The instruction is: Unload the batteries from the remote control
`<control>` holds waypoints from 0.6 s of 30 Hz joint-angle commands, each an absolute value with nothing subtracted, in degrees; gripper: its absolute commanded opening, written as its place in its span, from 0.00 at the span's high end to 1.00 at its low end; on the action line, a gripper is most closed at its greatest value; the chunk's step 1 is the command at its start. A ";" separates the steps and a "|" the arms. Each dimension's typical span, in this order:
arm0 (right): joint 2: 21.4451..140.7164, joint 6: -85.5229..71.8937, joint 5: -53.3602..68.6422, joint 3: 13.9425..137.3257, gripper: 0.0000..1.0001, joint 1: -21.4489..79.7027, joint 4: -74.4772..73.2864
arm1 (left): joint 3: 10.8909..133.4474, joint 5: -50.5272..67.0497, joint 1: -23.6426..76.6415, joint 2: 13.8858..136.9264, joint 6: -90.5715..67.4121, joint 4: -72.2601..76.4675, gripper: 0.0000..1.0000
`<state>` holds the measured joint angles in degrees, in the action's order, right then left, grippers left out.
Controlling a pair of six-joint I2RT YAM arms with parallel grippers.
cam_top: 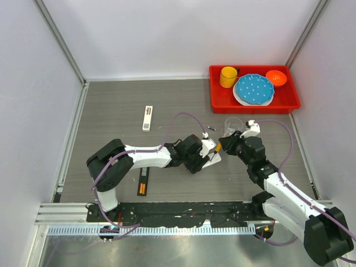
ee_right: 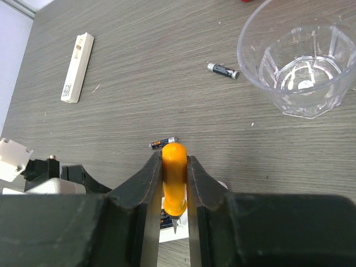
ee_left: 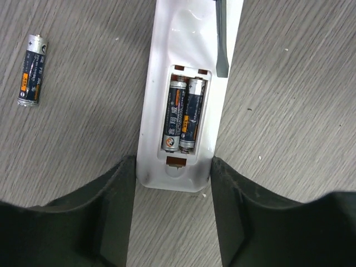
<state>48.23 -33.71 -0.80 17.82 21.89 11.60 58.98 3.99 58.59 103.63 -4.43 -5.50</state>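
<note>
**Desk:** Where's the remote (ee_left: 158, 111), and who's got it?
**Photog:** White, back-up on the table (cam_top: 111, 105), cover off. Left gripper (ee_left: 173, 172) is closed onto the remote's near end, one finger (ee_left: 119, 211) tight against each long side, jaws only as wide as the body.

**Desk:** Batteries?
**Photog:** Two batteries (ee_left: 183, 114) sit side by side in the remote's open bay, near the gripped end. A loose battery (ee_right: 163, 143) lies on the table just beyond the remote. A second loose battery (ee_right: 222, 69) lies farther from it, near a clear glass (ee_right: 300, 61).

**Desk:** Right arm?
**Photog:** Right gripper (ee_right: 174, 158) is clamped narrow on the orange handle of a screwdriver (ee_right: 174, 189), held above the remote. The blade crosses the remote's far half & ends just beside the bay's far corner. Can't tell if it touches.

**Desk:** Anything else nearby?
**Photog:** A spare remote (ee_right: 77, 68), also white, lies flat on the table well apart from the gripped remote.
</note>
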 commanded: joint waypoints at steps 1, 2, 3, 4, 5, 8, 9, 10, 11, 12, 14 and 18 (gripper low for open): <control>48.61 -34.37 -1.93 18.55 0.99 21.80 17.23 | 57.92 4.57 58.71 106.52 -5.89 -9.32 0.59; 48.60 -34.28 -1.93 18.54 0.99 21.80 17.40 | 58.18 5.09 58.71 106.52 -5.98 -9.14 0.62; 48.60 -34.28 -1.85 18.54 0.99 21.80 17.23 | 58.36 6.23 58.71 106.61 -6.24 -8.88 0.64; 48.52 -34.10 -2.02 18.72 0.99 21.80 16.97 | 58.45 7.02 58.80 106.44 -6.33 -8.01 0.66; 48.17 -34.01 -2.02 18.81 0.99 21.80 16.79 | 58.62 7.47 58.80 106.44 -6.42 -7.74 0.66; 47.55 -33.58 -2.29 18.81 0.99 21.80 16.00 | 60.72 8.35 58.80 106.78 -6.77 -7.21 0.67; 47.55 -33.40 -2.20 18.81 0.99 21.80 15.82 | 61.34 7.31 58.80 106.87 -6.94 -7.21 0.68; 47.55 -33.31 -2.28 18.90 0.99 21.80 15.65 | 61.96 6.77 58.80 107.31 -6.94 -7.38 0.68; 47.37 -33.22 -2.29 18.90 0.99 21.80 15.21 | 63.18 6.42 58.80 107.75 -6.94 -7.38 0.68; 47.29 -33.31 -2.29 18.90 0.99 21.80 14.94 | 63.72 6.07 58.80 108.01 -6.94 -7.64 0.69; 47.02 -33.31 -2.37 18.55 0.99 21.88 14.85 | 64.86 6.42 58.80 109.33 -7.47 -7.91 0.69; 47.37 -33.75 -2.64 17.67 0.99 21.80 15.73 | 64.95 5.45 58.89 109.60 -8.17 -7.74 0.62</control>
